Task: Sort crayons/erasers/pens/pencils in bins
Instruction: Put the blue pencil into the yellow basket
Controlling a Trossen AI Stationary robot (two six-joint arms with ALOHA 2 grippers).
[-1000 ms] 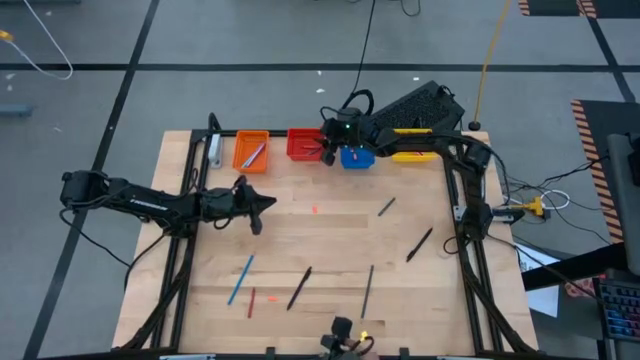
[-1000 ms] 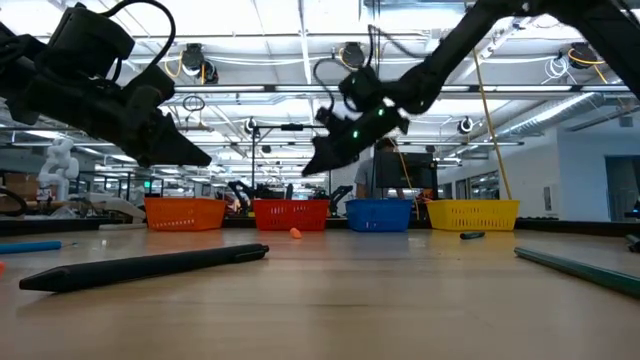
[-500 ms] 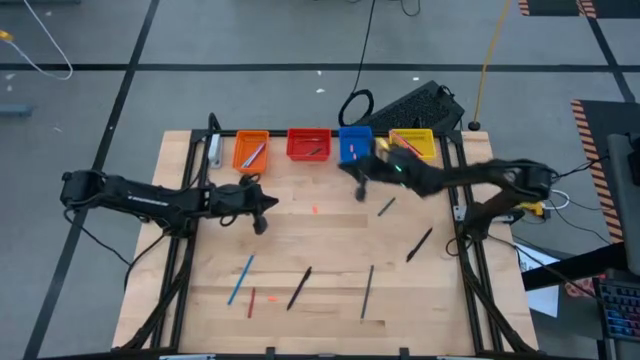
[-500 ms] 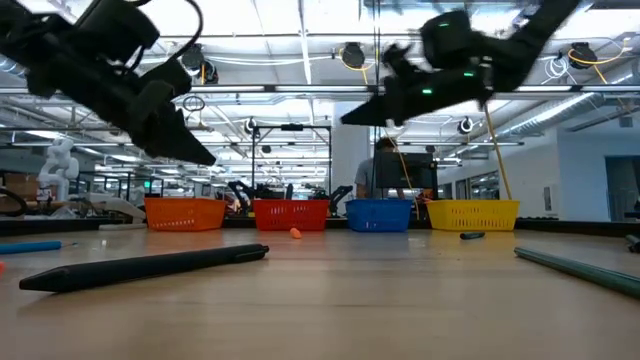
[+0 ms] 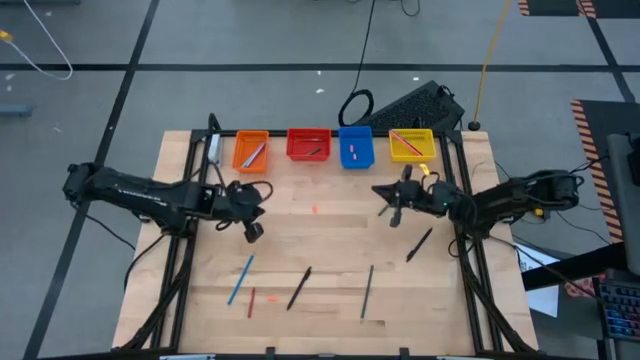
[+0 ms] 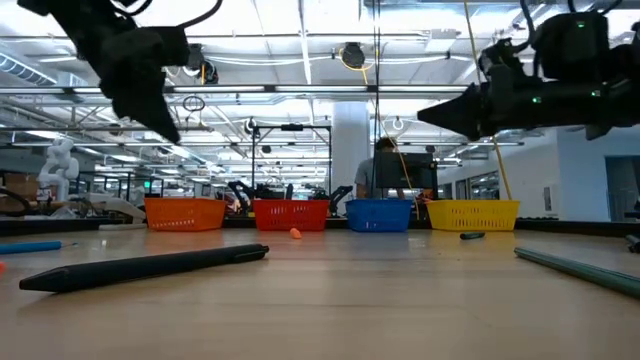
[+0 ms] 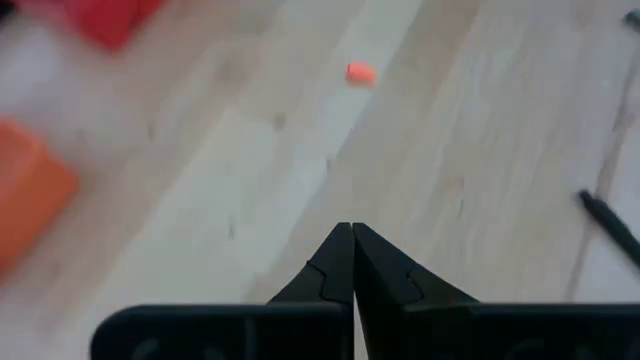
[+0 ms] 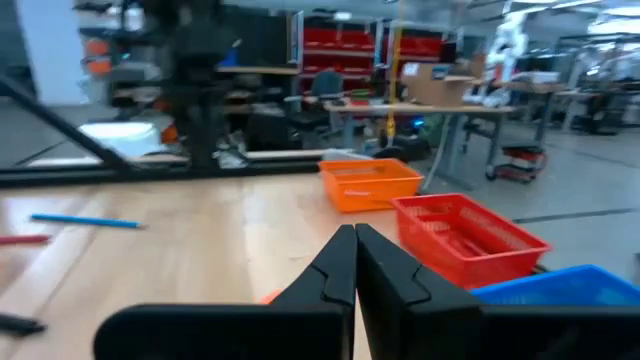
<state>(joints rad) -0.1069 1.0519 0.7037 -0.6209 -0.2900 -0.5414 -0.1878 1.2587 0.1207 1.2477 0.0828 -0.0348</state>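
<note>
Four bins stand in a row at the far edge: orange [image 5: 251,150], red [image 5: 309,144], blue [image 5: 355,146], yellow [image 5: 411,144]. An eraser [image 5: 314,210] lies on the bare wood mid-table, ahead of my left gripper [image 5: 264,191], which hovers shut and holds nothing. My right gripper [image 5: 377,189] hovers shut and holds nothing right of the centre, pointing left. A blue pen [image 5: 240,278], a red crayon [image 5: 252,301], a dark stick [image 5: 299,287] and a dark green stick [image 5: 367,290] lie flat near the front. A grey stick [image 5: 386,206] and a black stick [image 5: 419,243] lie at the right.
The orange bin holds thin sticks, the red bin a dark one, the blue bin two small pink bits, the yellow bin a pink stick. Dark frame rails [image 5: 180,250] run along the table's left and right sides. Bare wood lies between the two grippers.
My right gripper has left the red and blue bins, swinging toward the table's right and near side, and now hovers right of the centre. My left gripper has risen and drawn back a little toward the left edge. Nothing on the table has moved.
</note>
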